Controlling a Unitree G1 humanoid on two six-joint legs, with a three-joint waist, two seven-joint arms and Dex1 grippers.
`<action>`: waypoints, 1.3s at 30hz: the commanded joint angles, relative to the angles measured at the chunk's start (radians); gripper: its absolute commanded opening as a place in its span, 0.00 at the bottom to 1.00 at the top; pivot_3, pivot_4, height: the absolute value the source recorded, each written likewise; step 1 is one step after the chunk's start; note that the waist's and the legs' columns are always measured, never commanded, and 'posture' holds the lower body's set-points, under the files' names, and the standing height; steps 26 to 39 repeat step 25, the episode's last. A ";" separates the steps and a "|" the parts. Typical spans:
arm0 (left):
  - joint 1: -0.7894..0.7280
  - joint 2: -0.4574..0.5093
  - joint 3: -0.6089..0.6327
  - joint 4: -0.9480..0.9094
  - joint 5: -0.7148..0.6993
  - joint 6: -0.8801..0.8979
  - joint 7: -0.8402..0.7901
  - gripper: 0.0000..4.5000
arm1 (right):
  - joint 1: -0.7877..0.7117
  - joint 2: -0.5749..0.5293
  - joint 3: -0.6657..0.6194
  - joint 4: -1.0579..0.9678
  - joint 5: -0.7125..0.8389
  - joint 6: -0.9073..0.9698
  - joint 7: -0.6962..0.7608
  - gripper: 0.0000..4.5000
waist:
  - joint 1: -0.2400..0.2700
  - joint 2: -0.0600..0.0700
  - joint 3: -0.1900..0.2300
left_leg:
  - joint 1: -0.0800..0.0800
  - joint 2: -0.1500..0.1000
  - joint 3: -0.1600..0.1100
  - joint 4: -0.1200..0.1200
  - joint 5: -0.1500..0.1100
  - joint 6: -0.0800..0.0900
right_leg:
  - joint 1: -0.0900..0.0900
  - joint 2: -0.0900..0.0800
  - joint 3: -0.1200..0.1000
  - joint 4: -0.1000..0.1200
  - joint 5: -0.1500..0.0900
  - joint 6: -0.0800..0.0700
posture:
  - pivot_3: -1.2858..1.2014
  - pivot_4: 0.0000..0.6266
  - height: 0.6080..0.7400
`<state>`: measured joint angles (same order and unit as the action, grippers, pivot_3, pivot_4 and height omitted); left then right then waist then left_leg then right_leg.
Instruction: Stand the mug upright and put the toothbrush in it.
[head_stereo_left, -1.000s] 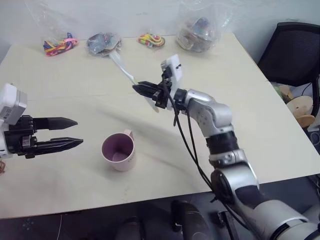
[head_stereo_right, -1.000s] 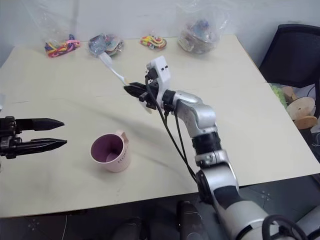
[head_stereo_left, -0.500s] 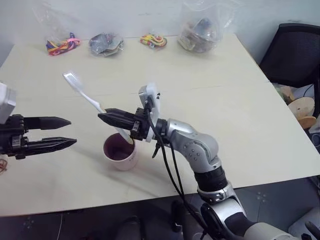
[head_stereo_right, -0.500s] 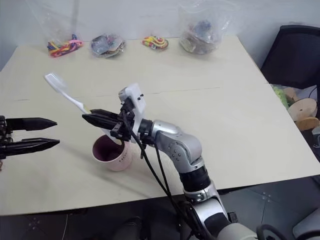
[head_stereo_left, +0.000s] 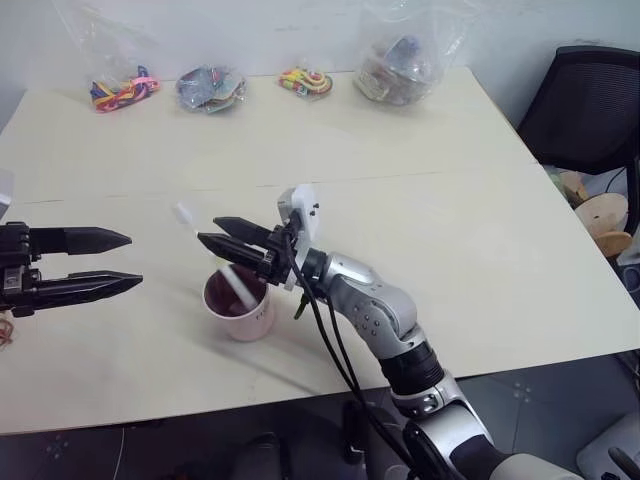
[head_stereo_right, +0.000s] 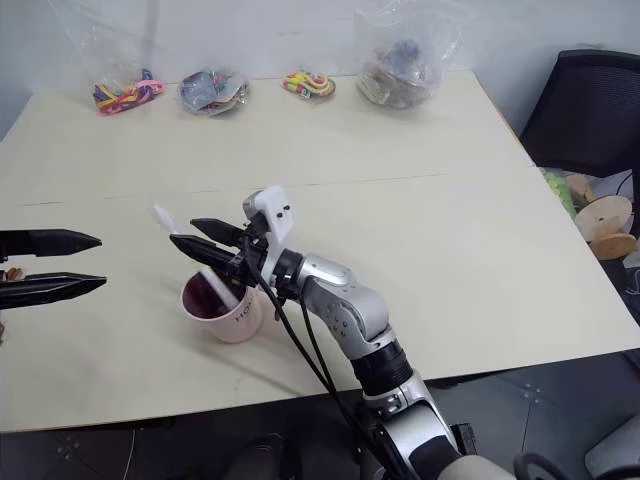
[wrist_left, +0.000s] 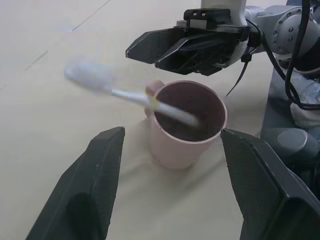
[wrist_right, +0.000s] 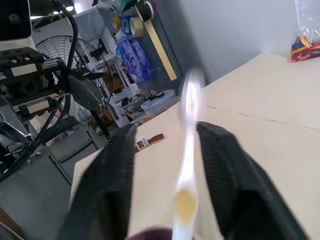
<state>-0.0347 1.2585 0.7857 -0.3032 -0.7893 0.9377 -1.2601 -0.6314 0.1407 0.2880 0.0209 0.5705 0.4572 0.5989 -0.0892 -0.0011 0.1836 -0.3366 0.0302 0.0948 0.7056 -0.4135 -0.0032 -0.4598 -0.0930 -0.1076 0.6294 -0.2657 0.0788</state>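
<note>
The pale pink mug (head_stereo_left: 238, 306) stands upright on the table, handle to the rear. The white and yellow toothbrush (wrist_left: 125, 93) leans out of it, its lower end inside the mug and its blurred bristle head (head_stereo_left: 183, 212) sticking up to the left. My right gripper (head_stereo_left: 214, 238) hangs just above the mug's rim, open, with the toothbrush (wrist_right: 188, 150) loose between its fingers (wrist_right: 107, 185). To the left of the mug, level with it, my left gripper (head_stereo_left: 118, 263) is open and empty; the mug (wrist_left: 187, 125) sits just beyond its fingers (wrist_left: 95, 185).
Several clear bags of small items (head_stereo_left: 398, 58) line the table's far edge. A black chair (head_stereo_left: 585, 100) stands off the right side. A short brown strap (wrist_right: 150, 140) lies on the table near my left arm.
My right gripper carried the toothbrush from the table's middle to the mug, then opened and let it go. The toothbrush's lower end dropped into the mug. My left gripper stayed put.
</note>
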 joint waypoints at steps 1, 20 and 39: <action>-0.014 0.021 0.021 0.009 0.006 -0.015 -0.011 0.72 | 0.021 0.053 0.006 -0.090 0.028 -0.017 0.014 0.77 | 0.000 0.000 0.000 | 0.000 0.000 0.000 0.000 0.000 0.000 | 0.000 0.000 0.000 0.000 0.000 0.000 | 0.52 0.24 1.00; -0.104 0.005 -0.128 0.052 -0.015 -0.087 -0.026 0.72 | 0.010 -1.104 -0.242 -0.318 0.117 0.183 0.787 0.99 | 0.054 -0.001 0.000 | 0.001 0.001 0.004 0.001 -0.001 0.002 | 0.000 -0.001 0.002 0.000 0.000 0.000 | 0.52 0.24 1.00; -0.106 0.013 -0.143 0.050 -0.015 -0.095 -0.055 0.72 | 0.004 -1.066 -0.271 -0.326 0.149 0.218 0.732 0.99 | 0.062 -0.001 0.000 | 0.001 0.001 0.004 0.003 -0.001 0.002 | 0.000 -0.002 0.002 0.001 0.000 0.000 | 0.52 0.24 1.00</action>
